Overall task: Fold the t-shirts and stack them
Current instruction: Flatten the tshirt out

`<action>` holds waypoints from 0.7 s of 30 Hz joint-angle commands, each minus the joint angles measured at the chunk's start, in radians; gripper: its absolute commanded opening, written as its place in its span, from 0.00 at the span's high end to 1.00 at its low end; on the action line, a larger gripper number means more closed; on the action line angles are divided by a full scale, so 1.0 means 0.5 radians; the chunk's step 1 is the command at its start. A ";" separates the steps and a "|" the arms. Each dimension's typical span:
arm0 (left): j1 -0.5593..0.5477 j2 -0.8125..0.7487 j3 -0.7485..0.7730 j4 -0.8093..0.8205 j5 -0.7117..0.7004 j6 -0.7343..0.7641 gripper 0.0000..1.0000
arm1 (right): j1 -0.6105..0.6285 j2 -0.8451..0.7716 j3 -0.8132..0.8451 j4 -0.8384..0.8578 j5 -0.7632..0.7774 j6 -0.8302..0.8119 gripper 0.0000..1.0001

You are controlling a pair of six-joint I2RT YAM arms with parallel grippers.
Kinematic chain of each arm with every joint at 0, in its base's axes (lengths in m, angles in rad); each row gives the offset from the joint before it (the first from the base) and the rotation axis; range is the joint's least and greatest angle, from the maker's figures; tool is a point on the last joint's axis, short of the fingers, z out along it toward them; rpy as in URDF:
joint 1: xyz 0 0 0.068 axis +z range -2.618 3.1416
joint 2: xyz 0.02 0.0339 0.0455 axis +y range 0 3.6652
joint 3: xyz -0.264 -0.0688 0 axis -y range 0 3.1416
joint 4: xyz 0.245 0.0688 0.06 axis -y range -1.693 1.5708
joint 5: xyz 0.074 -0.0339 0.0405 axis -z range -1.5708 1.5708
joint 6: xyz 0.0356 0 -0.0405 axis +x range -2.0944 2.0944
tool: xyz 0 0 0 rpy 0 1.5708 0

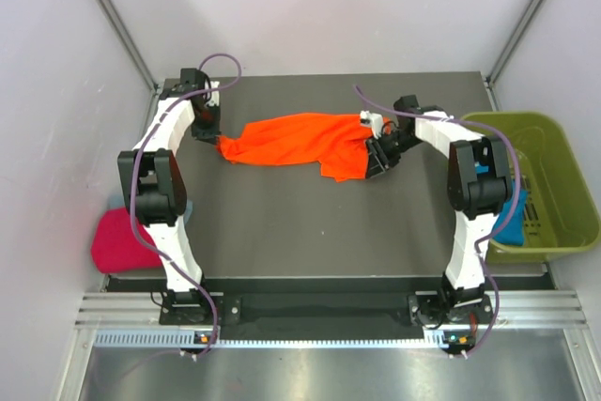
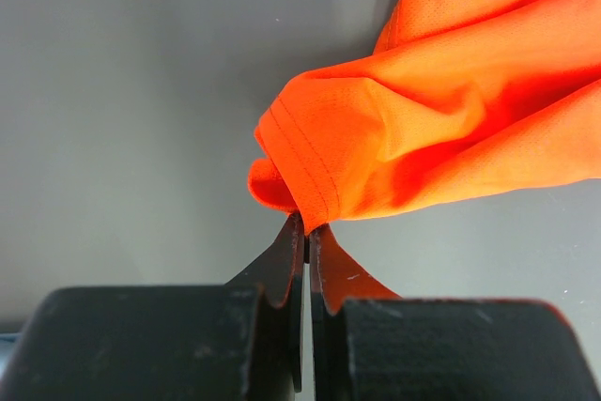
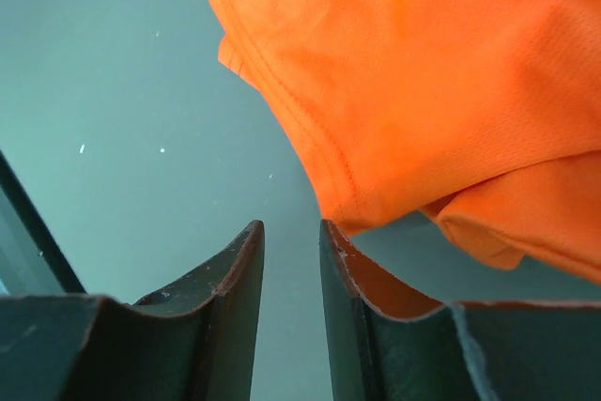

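Pinching orange t-shirt [image 2: 423, 138] hem, left end effector [image 2: 306, 228] clenched; right end effector [image 3: 291, 227] parted, empty; cloth cropped.

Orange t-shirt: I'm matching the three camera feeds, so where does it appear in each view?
Top external: the orange t-shirt lies stretched out across the far middle of the dark table.
Left wrist: upper right, with a hem corner pinched in the shut left end effector.
Right wrist: upper right, its stitched hem just above the slightly parted right end effector.
Shared landmark: the table surface beneath the shirt.
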 commanded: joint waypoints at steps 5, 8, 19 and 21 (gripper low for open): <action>-0.009 -0.071 -0.011 0.015 0.003 0.016 1.00 | -0.038 -0.091 0.072 0.032 0.023 -0.008 0.69; -0.009 -0.055 -0.002 0.015 0.003 0.016 1.00 | -0.053 -0.082 0.060 0.028 0.044 -0.008 0.69; -0.013 -0.064 -0.008 0.015 -0.009 0.019 1.00 | -0.072 0.004 0.054 0.099 0.060 0.035 0.69; -0.013 -0.061 -0.008 0.015 -0.015 0.019 1.00 | -0.072 0.047 0.072 0.117 0.060 0.044 0.69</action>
